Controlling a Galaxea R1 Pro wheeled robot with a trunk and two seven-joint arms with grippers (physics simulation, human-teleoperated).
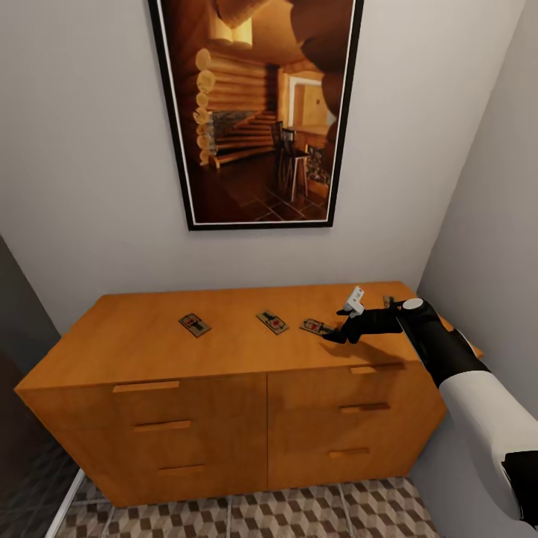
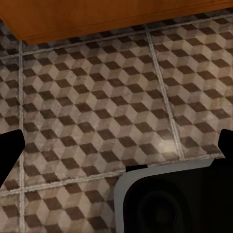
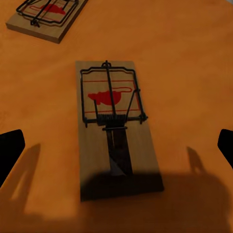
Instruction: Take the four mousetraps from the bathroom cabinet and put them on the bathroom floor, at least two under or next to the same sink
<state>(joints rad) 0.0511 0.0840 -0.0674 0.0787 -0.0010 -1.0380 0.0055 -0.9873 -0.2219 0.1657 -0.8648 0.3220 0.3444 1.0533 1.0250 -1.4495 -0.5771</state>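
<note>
Four mousetraps lie on top of the orange-brown cabinet (image 1: pixel 149 340): one at the left (image 1: pixel 194 324), two near the middle (image 1: pixel 273 321), one at the far right. My right gripper (image 1: pixel 334 336) hovers just above the right-hand one of the middle two, open. In the right wrist view that mousetrap (image 3: pixel 114 126) lies lengthwise between the spread fingertips (image 3: pixel 10 148), with the neighbouring trap (image 3: pixel 46 14) beyond it. My left gripper (image 2: pixel 116 148) is open with nothing in it, pointing down at the bathroom floor (image 2: pixel 97 97) by the cabinet's base (image 2: pixel 97 19). The sink is out of view.
A large framed picture (image 1: pixel 258 112) hangs on the wall above the cabinet. A grey wall (image 1: pixel 493 224) closes in at the right, close to my right arm. Patterned tiles (image 1: pixel 299 512) run in front of the cabinet. Part of my own base (image 2: pixel 170 199) shows over the tiles.
</note>
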